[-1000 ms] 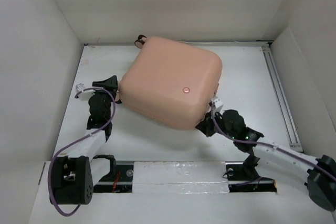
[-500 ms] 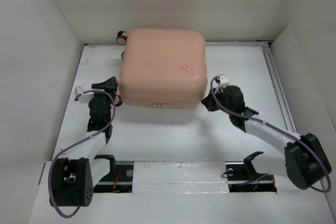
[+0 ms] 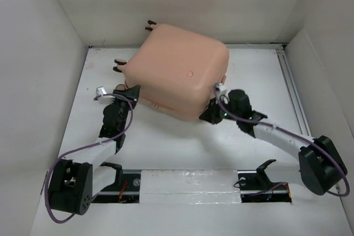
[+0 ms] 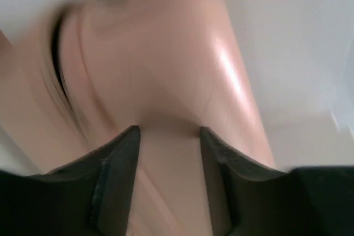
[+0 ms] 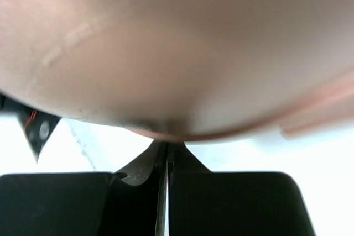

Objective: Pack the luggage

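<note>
The luggage [image 3: 180, 75] is a closed pale salmon-pink hard-shell case, turned askew and tilted near the back of the white floor. Its small wheels [image 3: 118, 64] point left. My left gripper [image 3: 131, 91] is at its near-left corner. In the left wrist view, which is blurred, the luggage shell [image 4: 166, 70] fills the narrow gap between the fingers of the gripper [image 4: 167, 134], which is still partly open. My right gripper [image 3: 207, 115] is shut with nothing in it. Its tips [image 5: 166, 145] touch the underside of the luggage's [image 5: 166, 53] near-right corner.
White walls close in the floor on the left, back and right. A metal rail [image 3: 293, 98] runs along the right wall. The arms' mounting bar [image 3: 188, 183] lies across the near edge. A cable [image 3: 83, 150] loops along the left arm.
The luggage swung back and forth and now sits askew with its near-right corner lifted. My left gripper moved in to the near-left corner and is partly open there. The right gripper stayed shut against the case.
</note>
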`<act>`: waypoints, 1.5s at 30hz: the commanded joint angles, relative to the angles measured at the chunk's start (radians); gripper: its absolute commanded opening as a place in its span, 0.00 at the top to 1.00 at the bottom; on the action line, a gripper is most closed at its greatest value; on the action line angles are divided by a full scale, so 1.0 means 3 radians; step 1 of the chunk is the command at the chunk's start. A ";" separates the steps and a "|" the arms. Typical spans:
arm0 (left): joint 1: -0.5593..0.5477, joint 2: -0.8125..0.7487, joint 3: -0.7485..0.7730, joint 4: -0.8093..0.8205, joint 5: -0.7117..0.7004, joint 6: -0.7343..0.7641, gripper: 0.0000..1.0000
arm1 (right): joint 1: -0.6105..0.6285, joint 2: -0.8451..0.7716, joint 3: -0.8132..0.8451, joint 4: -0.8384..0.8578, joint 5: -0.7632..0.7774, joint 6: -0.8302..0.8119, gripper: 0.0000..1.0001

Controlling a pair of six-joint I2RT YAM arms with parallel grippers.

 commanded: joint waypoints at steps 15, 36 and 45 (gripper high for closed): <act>-0.1342 -0.1292 0.0798 -0.1222 0.0082 0.0778 0.60 | -0.0856 -0.1234 -0.0590 0.0148 0.0179 0.0010 1.00; -0.1461 -0.1497 0.1714 -0.1736 -0.0278 0.0757 0.39 | -0.0856 -0.1173 -0.0386 -0.0154 0.0245 -0.0139 1.00; -0.1461 -0.1625 0.1678 -0.1638 -0.0145 0.0829 0.37 | -0.0856 -0.1137 -0.0386 -0.0154 0.0215 -0.0169 1.00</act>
